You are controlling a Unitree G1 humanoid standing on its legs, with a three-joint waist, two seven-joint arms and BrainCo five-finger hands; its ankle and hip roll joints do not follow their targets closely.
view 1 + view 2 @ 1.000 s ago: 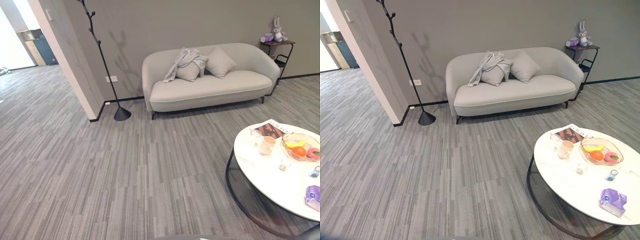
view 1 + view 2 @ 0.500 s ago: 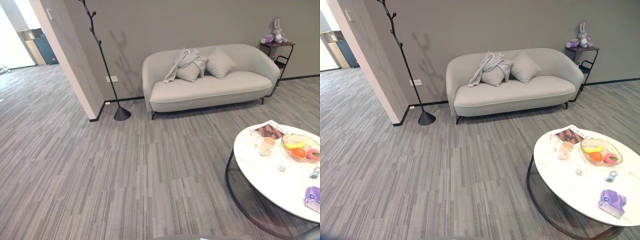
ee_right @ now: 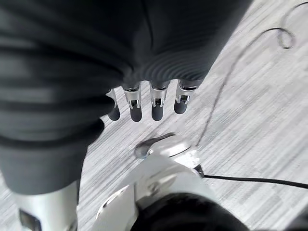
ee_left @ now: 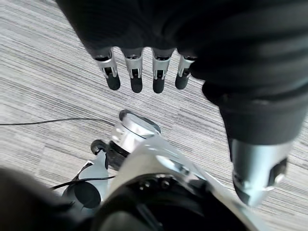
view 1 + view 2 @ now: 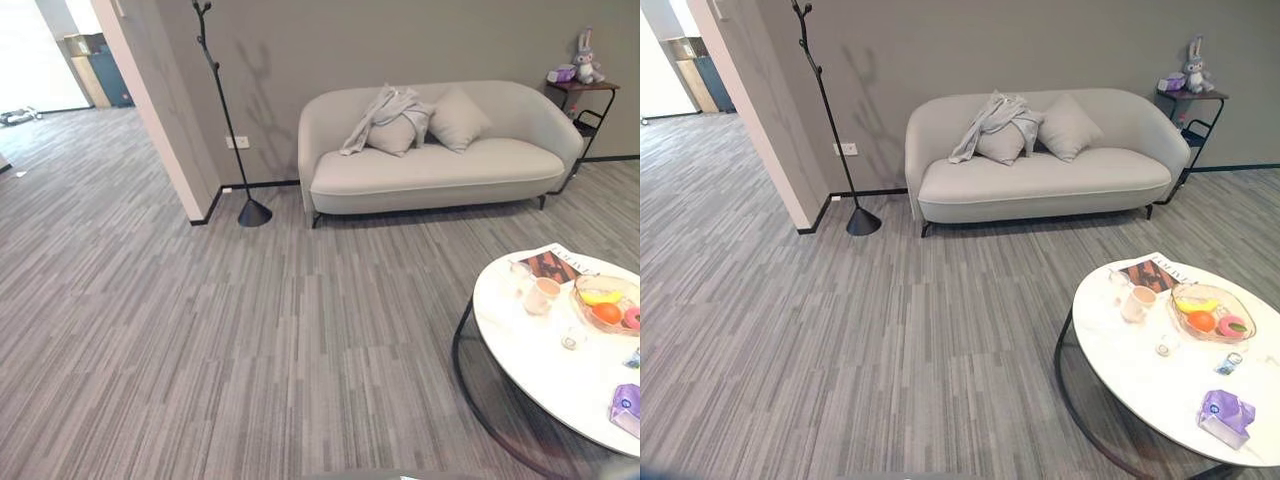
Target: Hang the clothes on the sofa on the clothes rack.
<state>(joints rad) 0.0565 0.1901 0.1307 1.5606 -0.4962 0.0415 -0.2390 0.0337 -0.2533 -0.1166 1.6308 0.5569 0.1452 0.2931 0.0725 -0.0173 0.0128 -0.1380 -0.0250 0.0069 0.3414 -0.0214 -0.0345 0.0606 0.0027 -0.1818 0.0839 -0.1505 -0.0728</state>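
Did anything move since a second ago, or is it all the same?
Only the camera view shifted; nothing in the room moved. The light grey garment lies draped over a cushion on the pale grey sofa, and the black branch-shaped clothes rack stands bare beside it. Left hand and right hand hang open, holding nothing.

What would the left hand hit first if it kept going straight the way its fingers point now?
Most likely the floor. The left hand hangs with straight fingers pointing down at bare striped carpet, holding nothing, and nothing else lies in that line, though the depth is unclear.
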